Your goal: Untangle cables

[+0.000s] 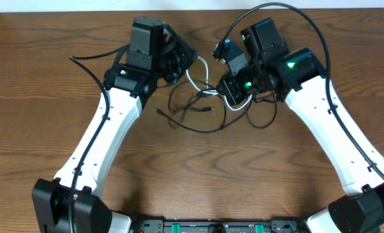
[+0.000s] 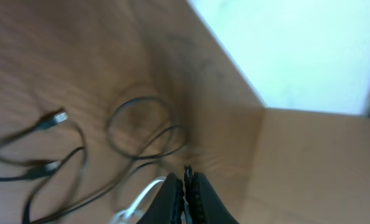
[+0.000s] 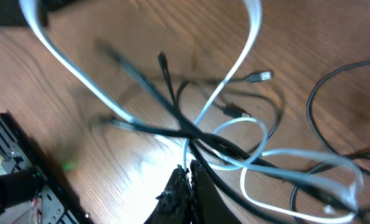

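The left gripper (image 1: 191, 60), in the overhead view, is closed, apparently on a bend of the white cable (image 1: 192, 79). This cable arcs down into the black cables (image 1: 198, 131), which are tangled mid-table (image 1: 50, 97). The right gripper (image 1: 225, 94) is closed at the tangle's right edge and is the nearer of the two. Both forearms are angled inward.

In the left wrist view, the black loops are seen lying left of the shut fingers (image 2: 172, 193).

In the right wrist view, the shut fingertips (image 3: 180, 180) are set at the strands' crossing. Whether one is pinched cannot be told. The strands run diagonally up-left.
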